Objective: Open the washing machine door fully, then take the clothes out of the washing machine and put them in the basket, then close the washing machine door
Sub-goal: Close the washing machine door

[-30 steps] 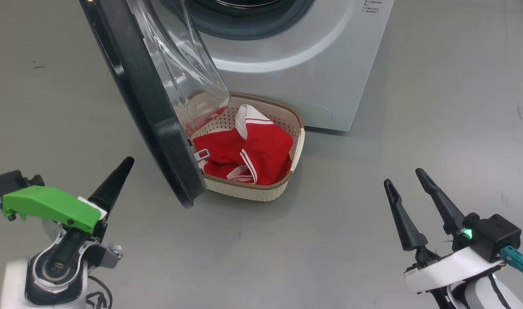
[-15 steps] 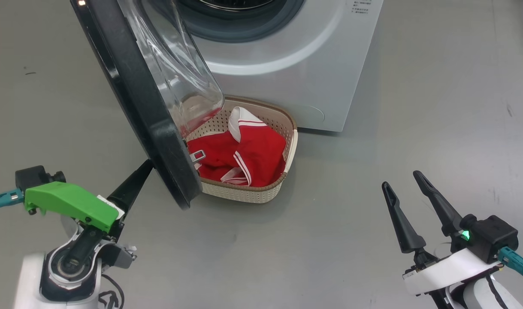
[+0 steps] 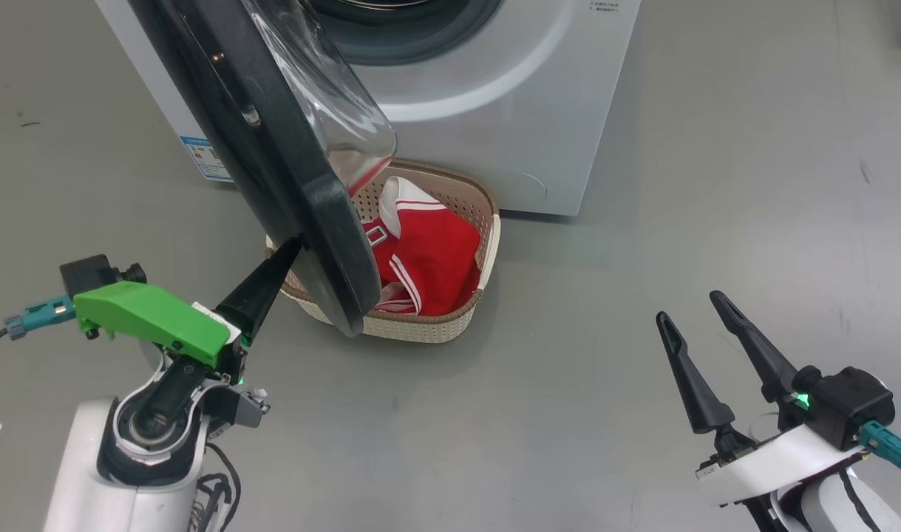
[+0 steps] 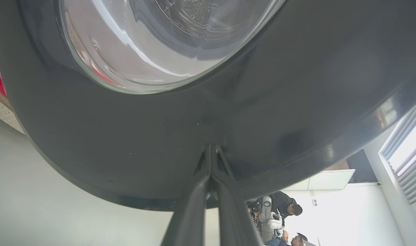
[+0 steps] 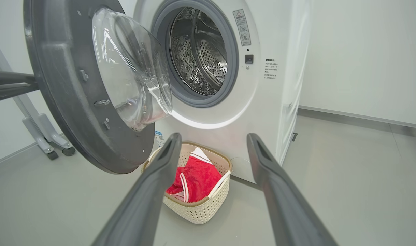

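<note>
Inside basket (image 3: 428, 330), red white-striped clothes (image 3: 439, 255).

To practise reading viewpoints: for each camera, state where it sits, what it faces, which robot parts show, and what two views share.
Head view: on the head, looking down at the washing machine and basket; shut left gripper, open right gripper show.
Left wrist view: on the left wrist, close against the washing machine door; its closed fingers show.
Right wrist view: on the right wrist, facing the drum and basket; its spread fingers show.
Shared: head and right wrist views show clothes in the basket.
</note>
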You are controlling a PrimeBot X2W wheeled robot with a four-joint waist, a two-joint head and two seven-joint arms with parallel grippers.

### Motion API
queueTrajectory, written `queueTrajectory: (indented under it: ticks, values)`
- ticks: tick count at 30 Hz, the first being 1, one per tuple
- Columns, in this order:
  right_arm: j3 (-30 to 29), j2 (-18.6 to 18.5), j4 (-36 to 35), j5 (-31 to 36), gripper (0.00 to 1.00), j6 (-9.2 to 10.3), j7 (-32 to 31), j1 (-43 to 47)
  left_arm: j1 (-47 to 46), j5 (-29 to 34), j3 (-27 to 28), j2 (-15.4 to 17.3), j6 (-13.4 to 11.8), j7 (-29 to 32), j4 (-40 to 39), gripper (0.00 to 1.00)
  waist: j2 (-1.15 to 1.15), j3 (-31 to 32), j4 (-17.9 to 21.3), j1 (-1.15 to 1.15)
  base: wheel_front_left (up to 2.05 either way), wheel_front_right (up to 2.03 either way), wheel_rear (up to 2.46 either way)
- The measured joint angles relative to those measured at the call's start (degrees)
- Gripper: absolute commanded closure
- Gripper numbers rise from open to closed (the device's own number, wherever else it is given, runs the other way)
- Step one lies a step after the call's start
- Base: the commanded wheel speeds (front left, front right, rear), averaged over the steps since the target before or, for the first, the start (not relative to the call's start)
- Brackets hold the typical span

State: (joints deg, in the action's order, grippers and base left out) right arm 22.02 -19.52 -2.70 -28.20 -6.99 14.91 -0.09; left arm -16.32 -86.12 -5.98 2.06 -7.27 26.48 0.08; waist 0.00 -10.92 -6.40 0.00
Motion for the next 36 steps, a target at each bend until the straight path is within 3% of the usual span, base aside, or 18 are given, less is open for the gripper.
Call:
queueTrajectory:
  ticks: [13, 36]
  values:
    - [0.31, -0.90, -0.69, -0.70, 0.00, 0.00, 0.00, -2.02, -6.51, -4.52, -3.27, 0.00, -0.01, -7.44, 3.52, 1.00, 0.00, -2.81, 3.31, 0.00, 0.00, 0.00, 0.00]
    - [0.32, -1.93, -0.63, -3.50, 0.00, 0.00, 0.00, -5.86, -20.45, -10.72, -8.39, -0.14, -0.01, -24.51, 13.85, 1.00, 0.00, -7.69, 13.31, 0.01, 0.00, 0.00, 0.00]
